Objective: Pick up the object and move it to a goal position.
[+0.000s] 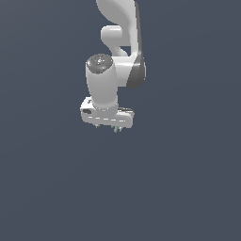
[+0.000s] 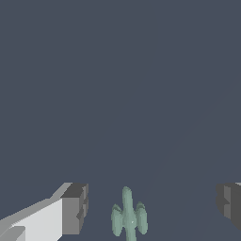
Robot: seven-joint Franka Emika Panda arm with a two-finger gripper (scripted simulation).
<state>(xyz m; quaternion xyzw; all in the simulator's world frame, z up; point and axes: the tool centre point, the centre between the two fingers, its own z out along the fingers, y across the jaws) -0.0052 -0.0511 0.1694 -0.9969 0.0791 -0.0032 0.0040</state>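
Teal-green object (image 2: 128, 219) sits between the gripper (image 2: 150, 207) fingertips (image 2: 74, 209), nearer one pad, touching neither; its long axis runs along the approach line. Jaws wide, holding nothing. Judgement: descend, then close.

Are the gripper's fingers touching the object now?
Apart. The wrist view shows the object between the two grey fingers, with plain background on both sides. The gripper is open.
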